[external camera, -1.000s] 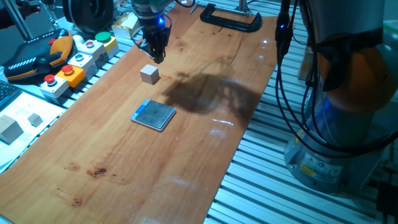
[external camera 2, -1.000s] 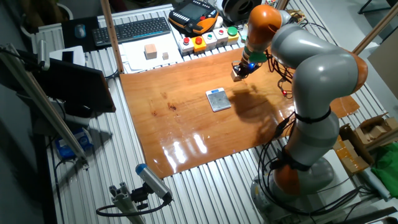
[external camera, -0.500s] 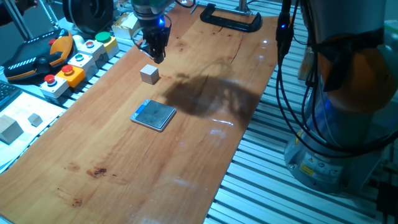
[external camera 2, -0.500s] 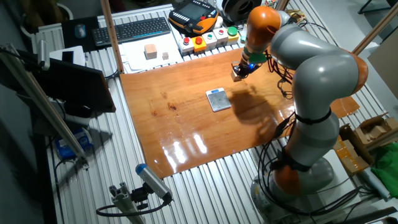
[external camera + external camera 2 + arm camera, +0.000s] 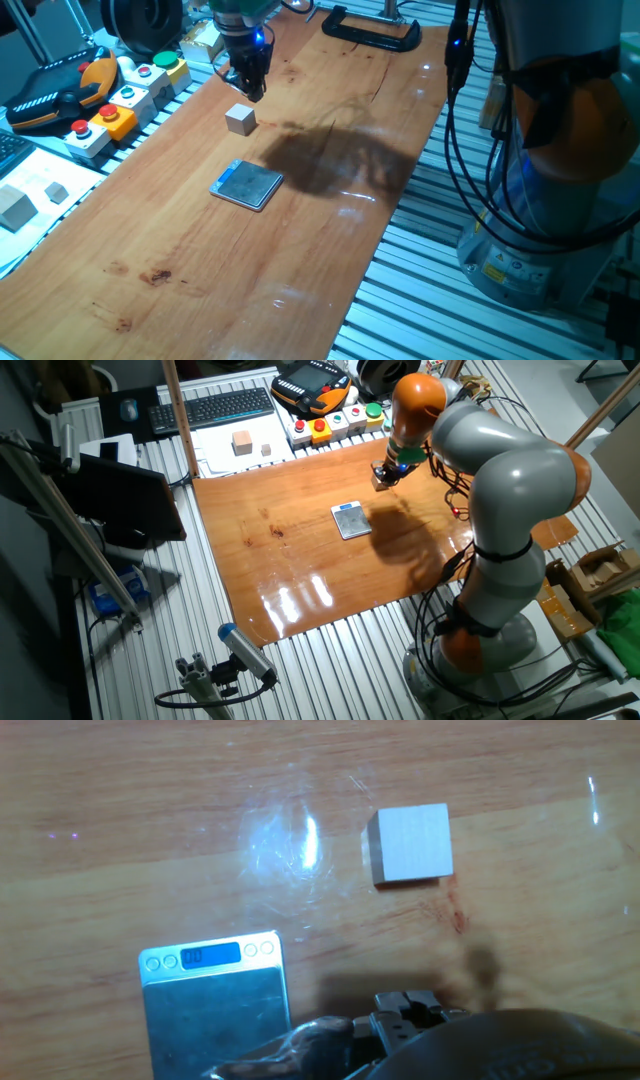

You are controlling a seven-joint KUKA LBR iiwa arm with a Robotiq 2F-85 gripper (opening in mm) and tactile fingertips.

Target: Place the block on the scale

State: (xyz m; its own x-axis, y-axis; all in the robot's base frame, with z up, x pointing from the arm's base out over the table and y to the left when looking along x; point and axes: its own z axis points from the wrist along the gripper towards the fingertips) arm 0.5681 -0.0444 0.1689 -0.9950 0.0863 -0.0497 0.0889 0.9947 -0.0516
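The block, a small pale wooden cube, rests on the wooden table, apart from the scale, a flat square device with a grey-blue top that lies nearer the table's middle. My gripper hangs well above the table, off to one side of the block, not touching it. Its dark fingers look closed together and empty. In the hand view the block lies upper right and the scale lower left with its blue display lit. In the other fixed view the gripper stands beyond the scale.
Coloured push-button boxes line the table's left edge. A black clamp lies at the far end. One larger and one smaller wooden block sit off the table at left. The robot base and cables stand at right.
The arm has stayed still. The block and the scale have not moved.
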